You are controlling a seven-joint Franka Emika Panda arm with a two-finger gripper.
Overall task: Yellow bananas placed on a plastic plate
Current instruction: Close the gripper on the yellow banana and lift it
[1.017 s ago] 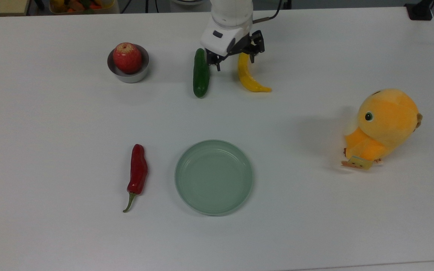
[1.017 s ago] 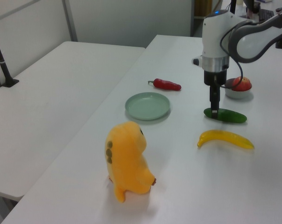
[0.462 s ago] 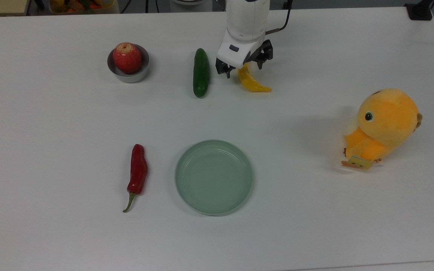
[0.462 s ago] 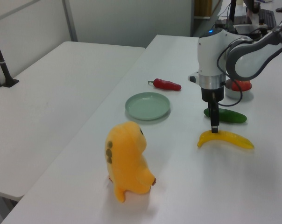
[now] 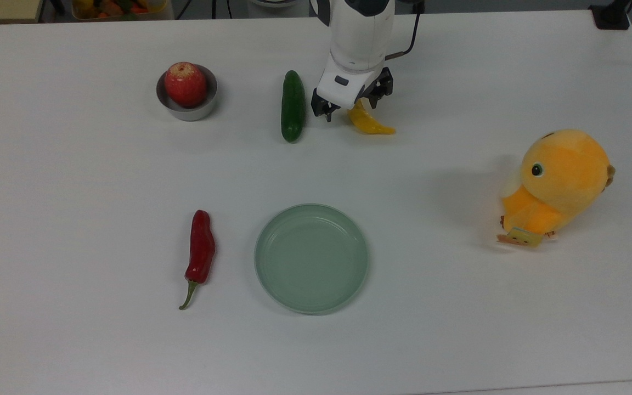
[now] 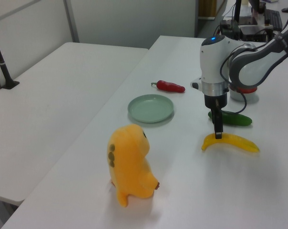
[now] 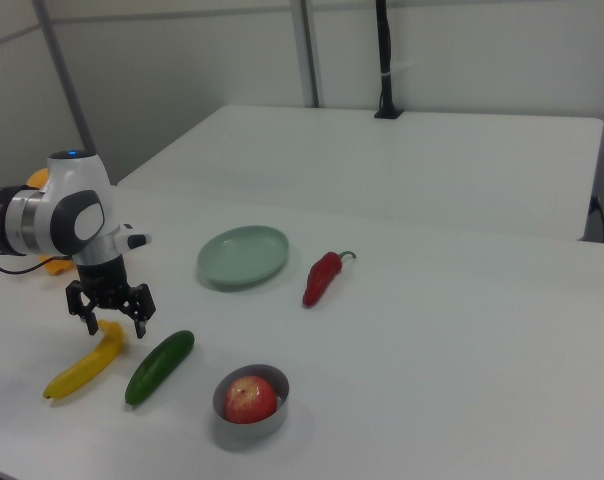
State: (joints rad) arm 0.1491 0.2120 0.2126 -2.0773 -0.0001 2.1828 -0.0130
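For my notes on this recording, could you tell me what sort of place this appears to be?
Most likely a robotics lab or test room: a robot arm works at a plain white table set with toy-like props, such as a banana, plate and plush toy, beside another bare table.

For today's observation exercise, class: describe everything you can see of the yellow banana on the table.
The yellow banana is slim, curved and glossy, like smooth plastic, tapering to a pointed tip. It lies flat on the white table, beside the dark green cucumber but apart from it, and far from the pale green plate. The robot's hand is open just above its thicker end, fingers on either side; contact cannot be told.
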